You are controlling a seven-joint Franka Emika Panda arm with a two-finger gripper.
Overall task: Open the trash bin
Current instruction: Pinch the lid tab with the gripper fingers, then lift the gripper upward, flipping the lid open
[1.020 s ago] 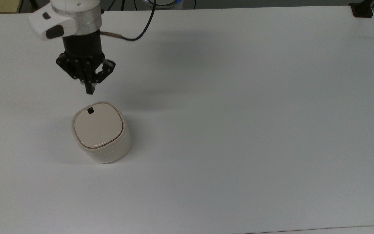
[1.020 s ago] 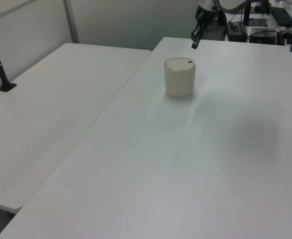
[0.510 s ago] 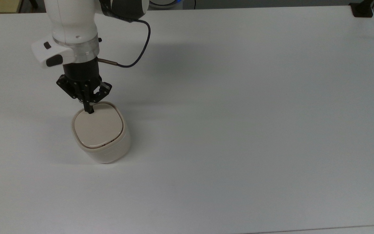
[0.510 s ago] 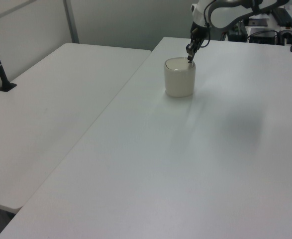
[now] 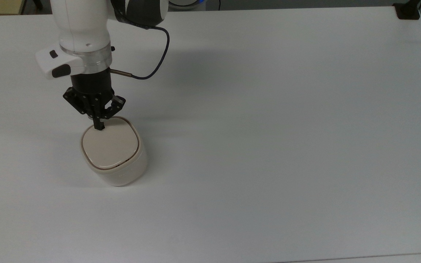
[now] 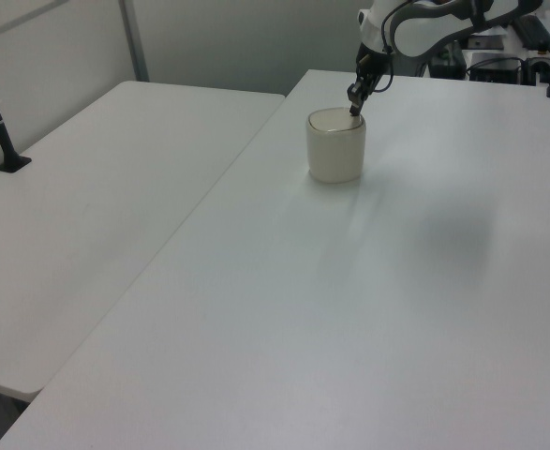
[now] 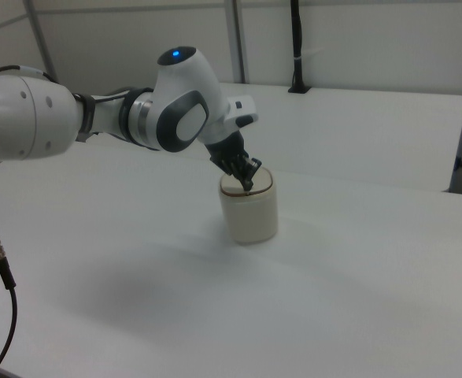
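The cream-white trash bin [image 5: 117, 164] [image 6: 335, 155] [image 7: 250, 214] stands on the white table, toward the top view's left. Its flat beige lid [image 5: 110, 148] looks slightly tilted, with a dark gap along its edge. My gripper [image 5: 99, 127] [image 6: 354, 110] [image 7: 247, 185] is shut, its black fingertips pressed together onto the lid's far corner, where they cover the black button. The bin has slid a little away from the arm in the top view.
The white table [image 5: 269, 128] spreads wide to the top view's right of the bin. A second white table [image 6: 96, 206] adjoins on the left view's left. A black cable [image 5: 155, 58] loops from the wrist. A black post base [image 5: 408, 11] sits at the far corner.
The gripper came down from above the table onto the lid's button corner. Since then the lid has shifted and tilted, and the bin has nudged slightly.
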